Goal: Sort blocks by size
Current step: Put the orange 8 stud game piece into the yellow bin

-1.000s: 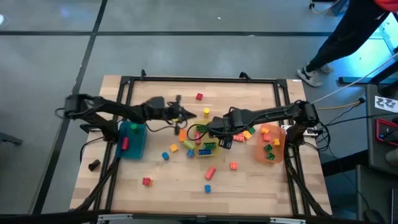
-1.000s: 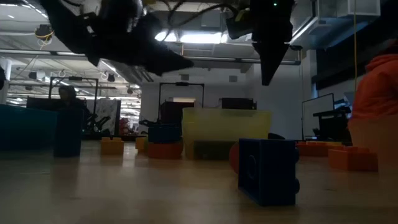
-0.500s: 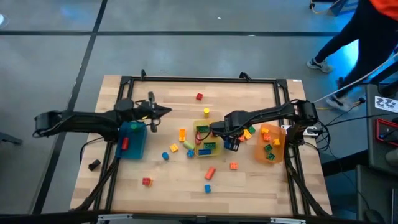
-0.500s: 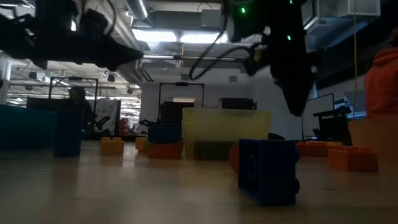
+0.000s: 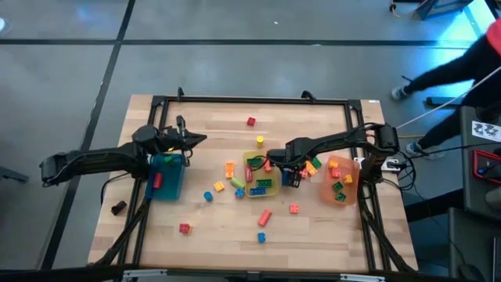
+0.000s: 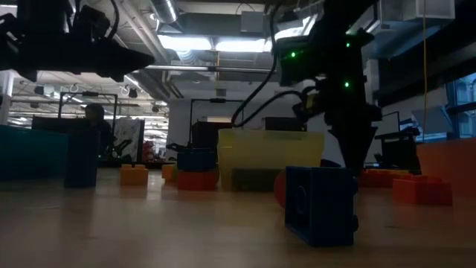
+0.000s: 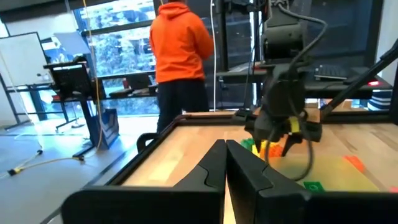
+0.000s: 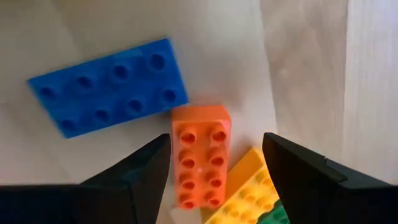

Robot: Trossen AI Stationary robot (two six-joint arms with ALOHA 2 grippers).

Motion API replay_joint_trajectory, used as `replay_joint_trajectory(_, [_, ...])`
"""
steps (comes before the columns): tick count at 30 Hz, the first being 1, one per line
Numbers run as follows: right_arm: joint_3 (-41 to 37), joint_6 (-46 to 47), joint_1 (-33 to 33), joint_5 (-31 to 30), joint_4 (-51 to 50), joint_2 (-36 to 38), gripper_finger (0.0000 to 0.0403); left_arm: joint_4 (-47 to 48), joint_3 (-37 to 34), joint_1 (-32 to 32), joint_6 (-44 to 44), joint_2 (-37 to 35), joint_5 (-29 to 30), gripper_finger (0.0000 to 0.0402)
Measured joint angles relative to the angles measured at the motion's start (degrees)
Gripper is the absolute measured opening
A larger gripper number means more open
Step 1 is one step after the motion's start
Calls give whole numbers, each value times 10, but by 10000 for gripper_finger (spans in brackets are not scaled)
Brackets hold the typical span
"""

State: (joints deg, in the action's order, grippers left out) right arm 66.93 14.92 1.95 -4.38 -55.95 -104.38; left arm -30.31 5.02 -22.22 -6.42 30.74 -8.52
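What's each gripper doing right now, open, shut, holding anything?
Left gripper: shut, holding nothing, raised over the blue bin.
Right gripper: open, empty, fingers straddling the orange block beside the blue block.

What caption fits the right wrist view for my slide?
Open right gripper straddles an orange brick beside a blue plate.

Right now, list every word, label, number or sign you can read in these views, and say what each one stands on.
No readable text in any view.
Paper sheet beside the table's right edge: dark printed marks, too small to read.
Whiteboard in the room behind: nothing legible.
Blocks under the right gripper, blue block and orange block: plain studs, no lettering.
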Motion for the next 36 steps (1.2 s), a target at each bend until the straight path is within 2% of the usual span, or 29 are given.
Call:
replay_joint_trajectory(4, [-18, -23, 17, 40, 17, 0, 255, 15, 0, 0, 0, -8, 0, 1])
replay_joint_trajectory(7, [-30, -32, 24, 71, 28, 0, 236, 16, 0, 0, 1, -7, 0, 1])
replay_joint_trajectory(13, [-32, -33, 23, 76, 46, 0, 142, 15, 0, 0, 0, -7, 0, 1])
replay_joint_trajectory(20, [-1, -35, 23, 65, 42, 0, 139, 15, 0, 0, 0, -7, 0, 1])
replay_joint_trajectory(30, [154, -48, 22, 64, -117, 0, 145, 15, 0, 0, 0, -7, 0, 1])
replay_joint_trajectory(36, [207, -47, 22, 77, -57, 0, 146, 15, 0, 0, 0, -7, 0, 1])
